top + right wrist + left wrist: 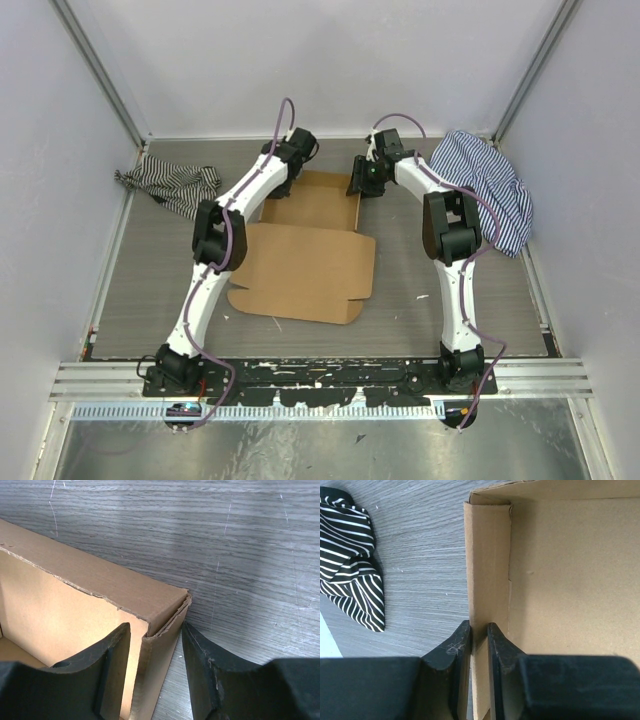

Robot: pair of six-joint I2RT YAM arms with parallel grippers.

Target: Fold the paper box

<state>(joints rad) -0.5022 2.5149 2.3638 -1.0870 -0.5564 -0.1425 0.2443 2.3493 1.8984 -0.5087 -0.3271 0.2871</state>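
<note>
Grey table (pixel 150 290): your box (pixel 310 265) sits far-centre between both arms, lid flap lying near. Left gripper (pixel 479 640) straddles its left wall, nearly closed, grip unclear. Right gripper (pixel 156 645) straddles the right wall, half open, gripping nothing.

One paper box (pixel 305 265), two striped cloths (pixel 175 185) (pixel 495 190), two arms (pixel 215 240) (pixel 450 225).

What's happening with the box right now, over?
Left fingers astride left wall of brown corrugated cardboard box, grip unclear. Right fingers open astride right wall. Lid flap flat, unfolded. Striped cloths off to sides.
</note>
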